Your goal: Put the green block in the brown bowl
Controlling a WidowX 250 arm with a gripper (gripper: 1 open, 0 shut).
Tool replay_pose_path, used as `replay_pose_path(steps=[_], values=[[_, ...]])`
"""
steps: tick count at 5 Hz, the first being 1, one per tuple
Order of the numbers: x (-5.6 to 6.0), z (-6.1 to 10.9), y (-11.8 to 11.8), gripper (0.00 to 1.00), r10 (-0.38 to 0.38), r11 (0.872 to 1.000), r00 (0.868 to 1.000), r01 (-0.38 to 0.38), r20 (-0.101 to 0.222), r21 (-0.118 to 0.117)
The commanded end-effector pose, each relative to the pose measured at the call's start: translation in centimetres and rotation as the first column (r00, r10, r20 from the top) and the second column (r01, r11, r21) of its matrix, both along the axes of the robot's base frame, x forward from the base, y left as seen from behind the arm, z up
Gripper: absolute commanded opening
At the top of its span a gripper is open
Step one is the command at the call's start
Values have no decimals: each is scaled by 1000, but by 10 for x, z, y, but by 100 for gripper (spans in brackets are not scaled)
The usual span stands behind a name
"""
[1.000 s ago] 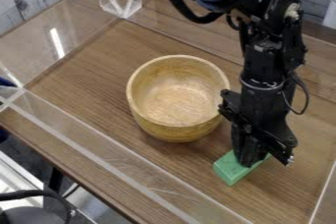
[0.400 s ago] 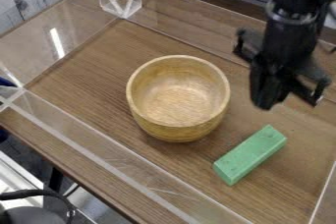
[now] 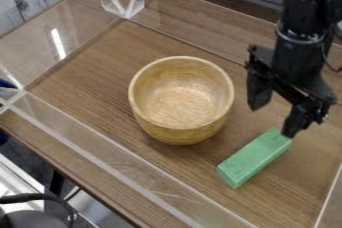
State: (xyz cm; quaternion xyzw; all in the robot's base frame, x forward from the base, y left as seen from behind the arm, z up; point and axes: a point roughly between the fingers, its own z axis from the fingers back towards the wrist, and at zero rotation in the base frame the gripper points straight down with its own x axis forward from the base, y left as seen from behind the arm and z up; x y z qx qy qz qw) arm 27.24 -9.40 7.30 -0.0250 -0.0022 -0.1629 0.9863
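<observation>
On the wooden bench (image 3: pixel 120 47), clear plastic walls (image 3: pixel 80 132) run along the near and left edges. Near the bench's middle, the brown bowl (image 3: pixel 182 98) sits upright with nothing inside. Bright green and matte, the green block (image 3: pixel 255 158) lies flat toward the near right corner, beside the bowl. Over its far end, the black gripper (image 3: pixel 285 107) points down, jaws apart, holding nothing.
</observation>
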Motion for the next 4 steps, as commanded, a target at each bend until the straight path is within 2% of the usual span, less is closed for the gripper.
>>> replay_pose_path(steps=[1, 2, 4], values=[[10, 0, -1, 100, -3, 999, 1000, 3, 7, -53], [12, -10, 2, 100, 3, 996, 1000, -6, -27, -89], [18, -36, -3, 100, -43, 997, 997, 39, -61, -70]])
